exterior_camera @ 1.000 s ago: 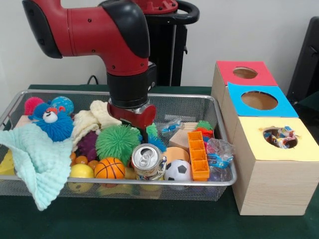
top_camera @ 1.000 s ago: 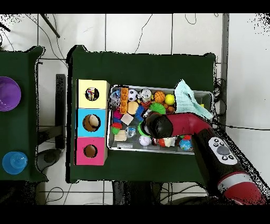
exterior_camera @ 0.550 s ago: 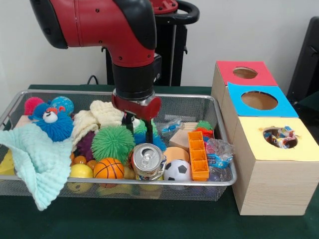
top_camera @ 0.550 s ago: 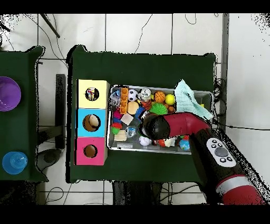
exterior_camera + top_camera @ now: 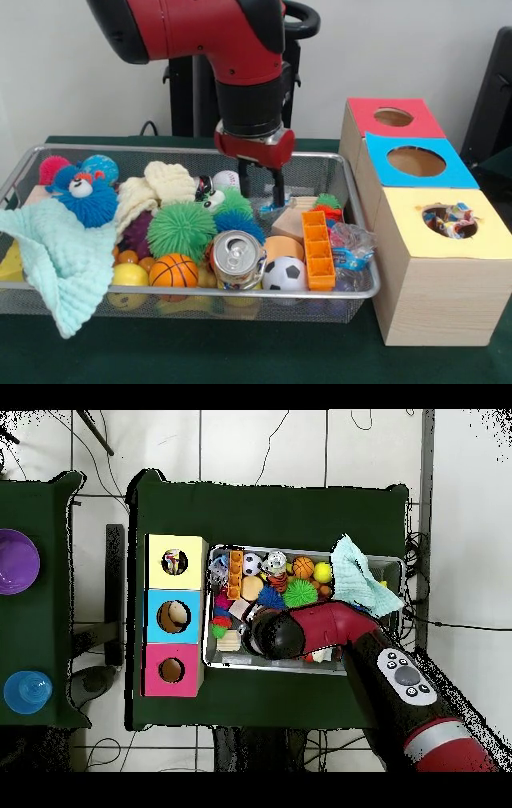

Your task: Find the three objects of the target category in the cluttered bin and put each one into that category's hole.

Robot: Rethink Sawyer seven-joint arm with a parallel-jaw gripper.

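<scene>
The red and black arm (image 5: 240, 40) bends down from above, its black wrist section pointing straight downward. The gripper (image 5: 262, 186) hangs vertical below a red collar, its two dark fingers (image 5: 279, 190) spread apart with a clear gap and nothing held between them

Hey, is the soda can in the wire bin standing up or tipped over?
Standing up. The soda can stands upright among the balls in the wire bin, its pull-tab top facing upward.
</scene>
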